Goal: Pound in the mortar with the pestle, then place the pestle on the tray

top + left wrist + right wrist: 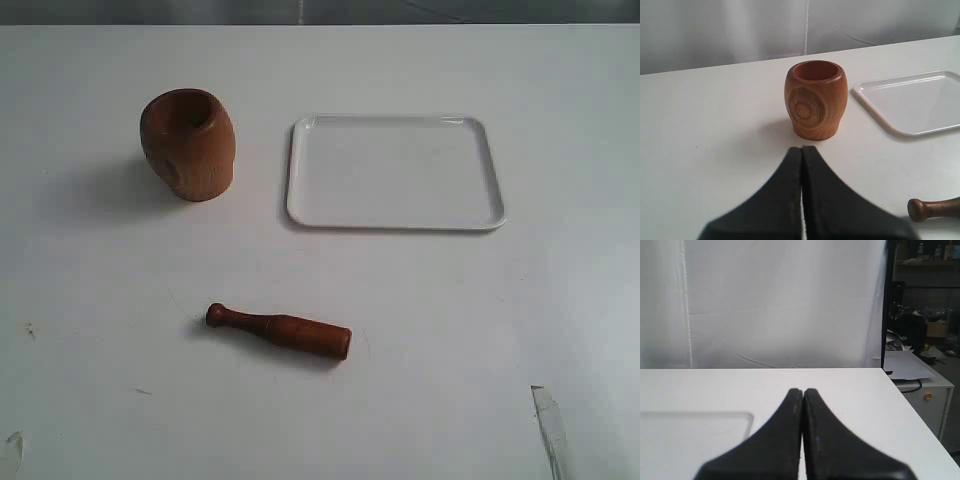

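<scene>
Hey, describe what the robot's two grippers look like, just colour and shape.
Both the left gripper and the right gripper have matte black fingers, broad at the base and tapering to narrow tips. The left pair shows a finely ridged edge. No cables, markings or arm links are in view.

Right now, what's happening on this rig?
Nothing is being handled yet. The left gripper and the right gripper are both shut and hold nothing. The mortar stands upright on the table, beside the tray and not touching it. The pestle lies flat on the table, apart from both. Pounding has not begun.
</scene>
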Robot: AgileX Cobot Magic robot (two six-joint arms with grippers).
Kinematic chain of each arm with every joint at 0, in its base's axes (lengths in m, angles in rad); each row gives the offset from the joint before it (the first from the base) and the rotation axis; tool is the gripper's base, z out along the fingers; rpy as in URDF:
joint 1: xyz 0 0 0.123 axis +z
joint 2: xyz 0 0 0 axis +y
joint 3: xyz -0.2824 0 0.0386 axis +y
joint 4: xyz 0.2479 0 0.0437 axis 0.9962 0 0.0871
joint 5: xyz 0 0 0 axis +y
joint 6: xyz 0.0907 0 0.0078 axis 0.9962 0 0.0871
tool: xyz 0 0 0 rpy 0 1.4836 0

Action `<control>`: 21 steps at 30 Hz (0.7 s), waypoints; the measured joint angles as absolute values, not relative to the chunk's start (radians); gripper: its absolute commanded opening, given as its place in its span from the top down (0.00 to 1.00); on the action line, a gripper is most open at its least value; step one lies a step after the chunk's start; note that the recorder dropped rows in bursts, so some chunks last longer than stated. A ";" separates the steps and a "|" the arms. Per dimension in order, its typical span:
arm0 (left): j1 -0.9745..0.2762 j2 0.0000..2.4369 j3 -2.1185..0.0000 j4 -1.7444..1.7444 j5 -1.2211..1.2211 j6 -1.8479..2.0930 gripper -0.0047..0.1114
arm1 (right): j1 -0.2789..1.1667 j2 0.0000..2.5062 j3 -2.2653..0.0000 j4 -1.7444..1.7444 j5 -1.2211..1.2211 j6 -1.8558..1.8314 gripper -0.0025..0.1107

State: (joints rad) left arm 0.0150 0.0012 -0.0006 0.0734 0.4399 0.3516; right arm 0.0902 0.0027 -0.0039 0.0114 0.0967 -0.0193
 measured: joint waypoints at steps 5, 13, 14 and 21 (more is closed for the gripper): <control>0.015 0.001 -0.001 0.073 0.440 0.352 0.96 | 0.090 0.003 -0.004 0.011 0.097 -0.019 0.98; 0.015 0.001 -0.001 0.073 0.440 0.352 0.96 | 0.090 0.003 -0.004 0.011 0.097 -0.019 0.98; 0.015 0.001 -0.001 0.073 0.440 0.352 0.96 | 0.090 0.003 -0.004 0.011 0.097 -0.019 0.98; 0.015 0.001 -0.001 0.073 0.440 0.352 0.96 | 0.090 0.003 -0.004 0.011 0.097 -0.019 0.98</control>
State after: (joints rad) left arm 0.0150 0.0012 -0.0006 0.0734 0.4399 0.3516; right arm 0.0902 0.0027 -0.0039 0.0114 0.0967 -0.0193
